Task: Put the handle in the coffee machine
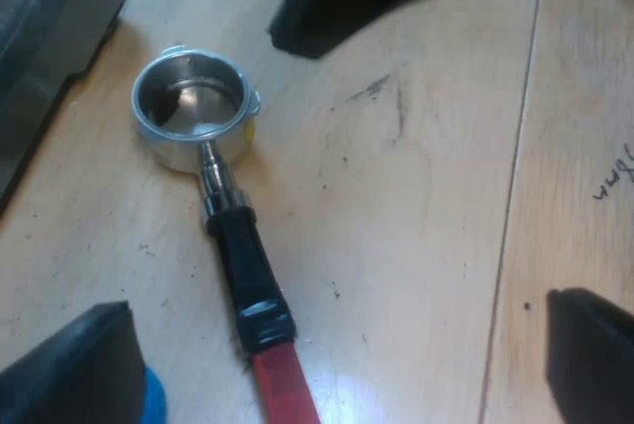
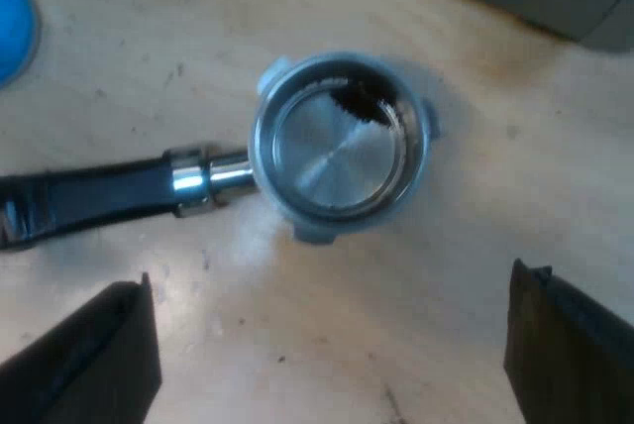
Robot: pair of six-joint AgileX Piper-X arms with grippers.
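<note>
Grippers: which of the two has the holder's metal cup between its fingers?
The right gripper: the holder's cup lies between its open fingers. The left gripper hangs over the handle's red end instead.

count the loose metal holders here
1: the round metal holder with a black, red-ended handle lies loose on the wooden table, basket opening up. More could be hidden beyond these views.
</note>
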